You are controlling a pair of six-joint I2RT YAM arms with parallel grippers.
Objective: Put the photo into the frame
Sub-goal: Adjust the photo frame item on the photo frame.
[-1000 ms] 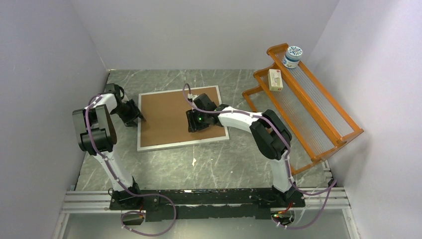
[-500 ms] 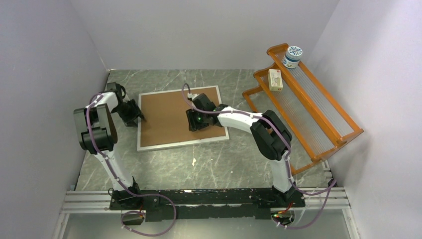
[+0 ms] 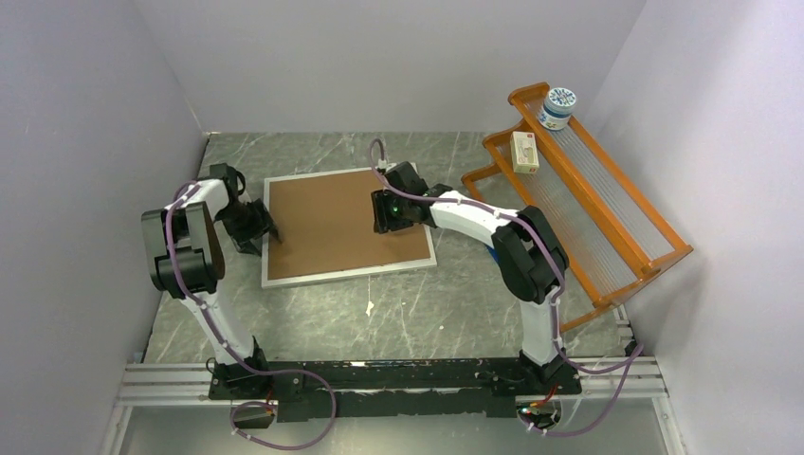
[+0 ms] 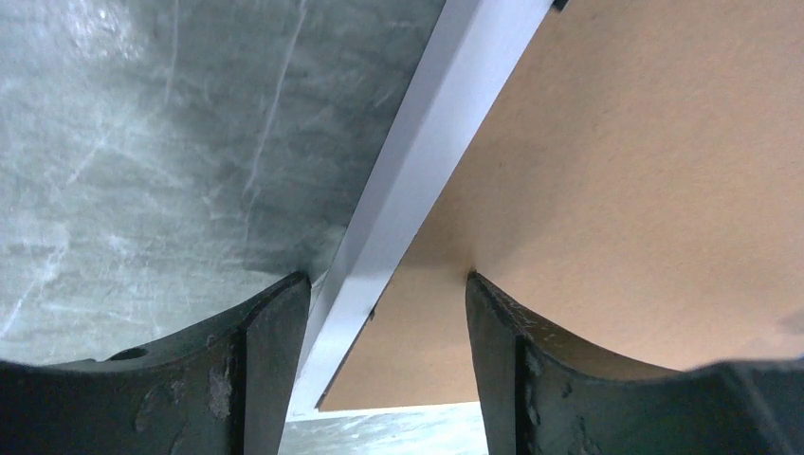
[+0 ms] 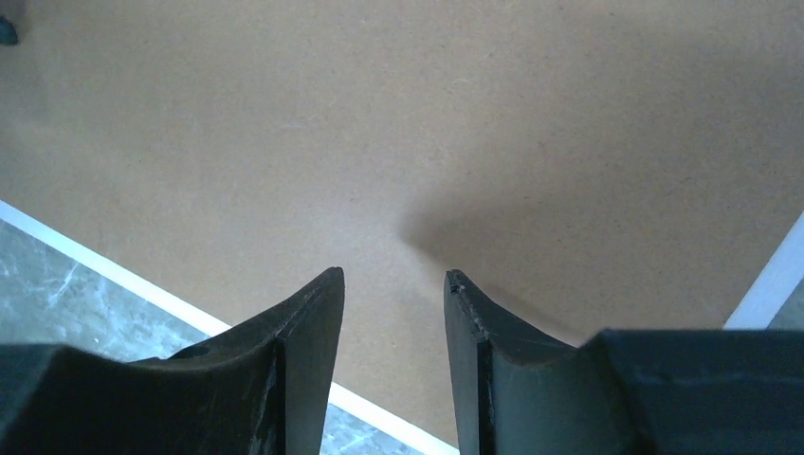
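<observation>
The right tool [image 5: 392,273] has moved to the upper right of the brown board [image 3: 332,223]; it is slightly spread, pinching nothing. The left tool [image 4: 385,278] has widened astride the left rim of the frame [image 4: 408,190], probably releasing, so insertion looks nearly finished. The frame lies board-up mid-view on the bench [image 3: 427,313], its long axis left to right. No photo shows.

My left gripper [image 4: 387,284] straddling the frame [image 4: 417,161] rim, right gripper [image 5: 393,275] low over the board [image 5: 379,114], table [image 3: 417,313] room nearside, rack [image 3: 588,199] blocking my far right
</observation>
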